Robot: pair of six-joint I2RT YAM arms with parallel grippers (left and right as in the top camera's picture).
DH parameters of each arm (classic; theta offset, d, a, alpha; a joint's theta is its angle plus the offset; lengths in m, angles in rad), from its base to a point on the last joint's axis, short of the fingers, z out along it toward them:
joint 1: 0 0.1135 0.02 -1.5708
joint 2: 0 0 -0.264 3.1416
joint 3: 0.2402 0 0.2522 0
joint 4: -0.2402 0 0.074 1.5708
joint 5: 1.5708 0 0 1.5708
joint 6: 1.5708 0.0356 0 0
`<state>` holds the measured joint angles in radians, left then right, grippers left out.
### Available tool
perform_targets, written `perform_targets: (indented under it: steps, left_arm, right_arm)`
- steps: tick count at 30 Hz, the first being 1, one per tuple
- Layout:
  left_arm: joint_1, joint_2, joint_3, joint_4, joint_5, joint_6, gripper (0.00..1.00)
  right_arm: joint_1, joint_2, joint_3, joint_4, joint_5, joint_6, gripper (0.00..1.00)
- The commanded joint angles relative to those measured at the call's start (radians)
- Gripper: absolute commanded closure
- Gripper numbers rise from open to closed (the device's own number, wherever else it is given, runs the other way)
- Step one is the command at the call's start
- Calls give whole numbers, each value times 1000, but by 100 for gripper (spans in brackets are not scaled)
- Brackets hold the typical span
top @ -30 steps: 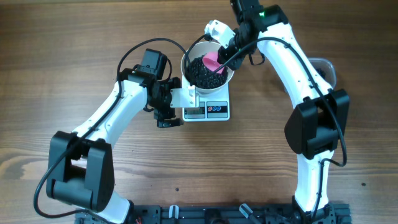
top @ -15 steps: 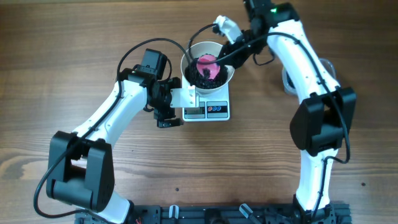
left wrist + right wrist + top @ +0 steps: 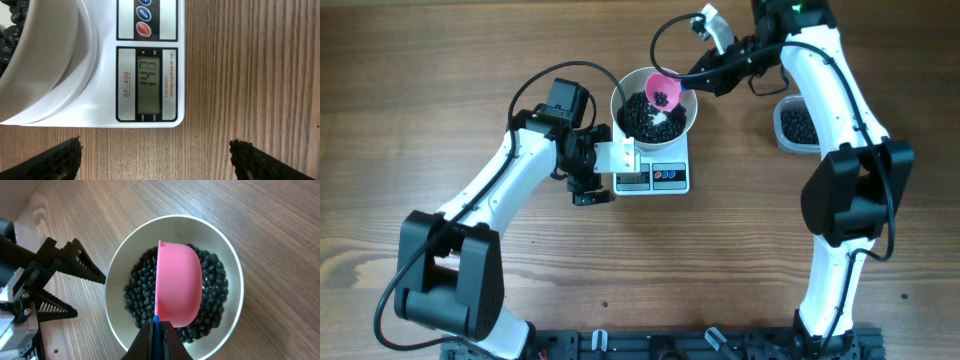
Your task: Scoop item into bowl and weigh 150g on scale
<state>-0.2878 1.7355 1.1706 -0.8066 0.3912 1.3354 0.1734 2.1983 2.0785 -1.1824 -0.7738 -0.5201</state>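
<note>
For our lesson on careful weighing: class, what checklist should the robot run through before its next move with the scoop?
1. bowl sits on scale: ok.
2. scoop is over the bowl: ok.
3. right gripper shut on scoop: ok.
4. left gripper open, apart from scale: ok.
5. display shows 150: not ok; it seems to read 148.
6. beans in scoop match the shortfall: cannot tell.
</note>
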Motion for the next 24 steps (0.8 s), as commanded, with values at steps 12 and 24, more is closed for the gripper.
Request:
perform_targets:
  steps: [12, 24]
  left_arm:
    - [3, 10, -8, 0, 19, 19, 0]
    - [3, 10, -8, 0, 19, 19, 0]
  right_arm:
    - [84, -115, 42, 22, 341, -31, 96]
    - [98, -115, 42, 71, 266, -113, 96]
